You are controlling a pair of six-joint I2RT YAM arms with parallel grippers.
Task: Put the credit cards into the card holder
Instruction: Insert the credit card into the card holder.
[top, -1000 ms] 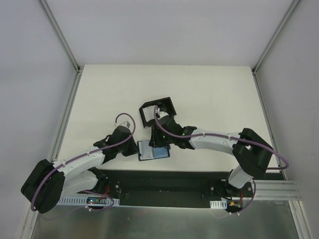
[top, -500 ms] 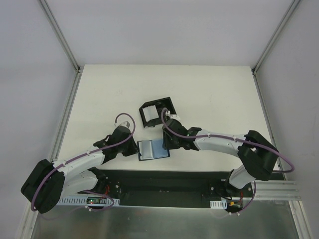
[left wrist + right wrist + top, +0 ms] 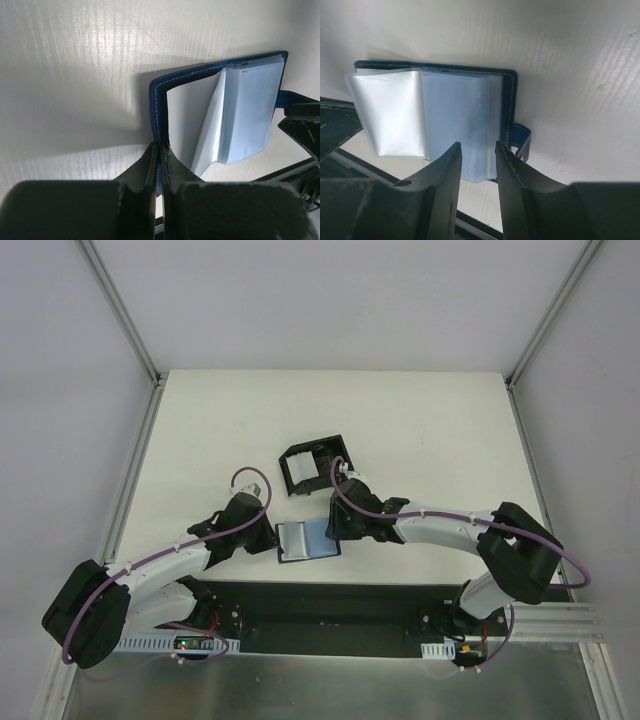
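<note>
While the left claw [image 3: 159,150] is pressed tight together on the stitched edge of the card holder [image 3: 156,115], the holder itself lies opened up on the white counter [image 3: 420,430], close to the near edge and between the two arms. Its clear plastic sleeves [image 3: 247,115] are fanned out, with one pale sheet lifted off the stack. The right claw [image 3: 477,162] sits at the opposite side of the holder, fingers partway apart with the sleeve stack filling the gap, and honestly I can't tell if it's pinching anything or just hovering there. The holder's little strap [image 3: 521,139] pokes out right beside one of its fingers. Further back sits a black box [image 3: 337,447], turned at an angle, with white credit cards [image 3: 303,472] lying in it, apart from the holder.
</note>
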